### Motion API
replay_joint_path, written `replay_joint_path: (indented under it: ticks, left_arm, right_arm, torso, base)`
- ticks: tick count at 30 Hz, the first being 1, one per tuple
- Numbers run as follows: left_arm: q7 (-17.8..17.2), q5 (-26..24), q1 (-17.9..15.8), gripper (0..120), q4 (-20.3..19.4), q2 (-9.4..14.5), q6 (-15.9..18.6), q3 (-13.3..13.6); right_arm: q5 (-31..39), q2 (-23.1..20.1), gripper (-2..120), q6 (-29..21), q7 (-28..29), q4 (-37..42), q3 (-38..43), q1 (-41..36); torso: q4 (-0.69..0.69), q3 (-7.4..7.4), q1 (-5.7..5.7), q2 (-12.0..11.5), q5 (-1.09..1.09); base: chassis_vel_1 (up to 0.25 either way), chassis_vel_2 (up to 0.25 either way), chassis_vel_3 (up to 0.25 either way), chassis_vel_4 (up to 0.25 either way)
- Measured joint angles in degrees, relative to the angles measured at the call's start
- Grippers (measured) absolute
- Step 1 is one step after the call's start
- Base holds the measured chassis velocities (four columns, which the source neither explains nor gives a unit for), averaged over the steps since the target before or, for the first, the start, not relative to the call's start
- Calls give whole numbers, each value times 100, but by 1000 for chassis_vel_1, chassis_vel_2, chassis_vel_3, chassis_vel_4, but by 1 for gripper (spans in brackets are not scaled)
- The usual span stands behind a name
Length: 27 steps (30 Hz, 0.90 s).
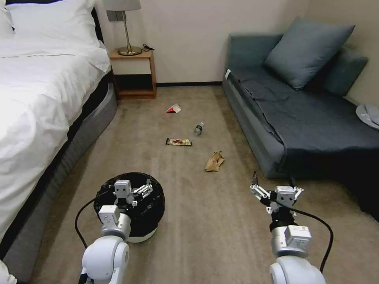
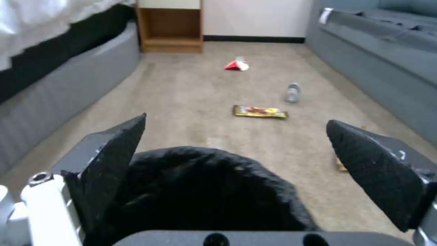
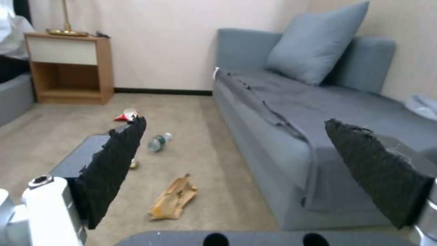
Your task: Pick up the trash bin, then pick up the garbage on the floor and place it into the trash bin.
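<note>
The left gripper (image 1: 137, 192) hangs directly over the trash bin (image 1: 156, 221), jaws spread wide and holding nothing. In the left wrist view the black bag liner (image 2: 205, 191) bulges between the two pads (image 2: 116, 160), just below them; whether a pad already touches the rim cannot be settled from that close view. The bin is round, so no long axis governs the approach: the rim lies straight down from the gripper. The left arm is clearly the nearer one.

The right gripper (image 1: 275, 188) hovers well apart from the bin, also wide open and empty. Ahead of it and slightly inward lies the tan peel scrap (image 1: 214, 161), the nearest garbage. Beyond are the snack wrapper (image 1: 179, 142), the clear bottle (image 1: 198, 128) and the red-and-white packet (image 1: 173, 108).

The bin stands on beige carpet (image 1: 221, 221), in the lane between a bed (image 1: 43, 90) and a grey sofa (image 1: 300, 118).
</note>
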Motion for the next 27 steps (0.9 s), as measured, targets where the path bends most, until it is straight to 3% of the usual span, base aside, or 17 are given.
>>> replay_joint_path:
  ticks: [6,11,12,15,17,23,27]
  left_arm:
    - [-343,-95,36,100,-177,123,383,-180]
    - [-1038,-582,25,100,-345,337,1341,-438]
    - [-1038,-582,25,100,-345,337,1341,-438]
    - [-1409,-953,21,100,-479,462,2019,-596]
    - [-1481,-1021,8,100,-476,496,2127,-640]
    - [-1711,-1153,-232,100,-185,714,2533,-950]
    - [-1829,-1439,-559,100,228,834,2686,-988]
  right_arm:
    - [598,-4,100,-197,78,-9,324,257]
    - [923,-6,100,-530,105,60,458,388]
    - [923,-6,100,-530,105,60,458,388]
    - [918,-7,100,-624,103,60,439,441]
    - [911,-8,100,-638,99,60,426,447]
    - [870,-10,100,-662,79,2,402,500]
    - [847,-11,100,-661,74,-29,384,515]
  torso:
    - [0,0,0,0,0]
    - [0,0,0,0,0]
    - [0,0,0,0,0]
    - [0,0,0,0,0]
    - [0,0,0,0,0]
    - [1,0,0,0,1]
    - [0,0,0,0,0]
  base:
    - [0,0,0,0]
    - [0,0,0,0]
    - [0,0,0,0]
    - [0,0,0,0]
    - [0,0,0,0]
    - [0,0,0,0]
    - [0,0,0,0]
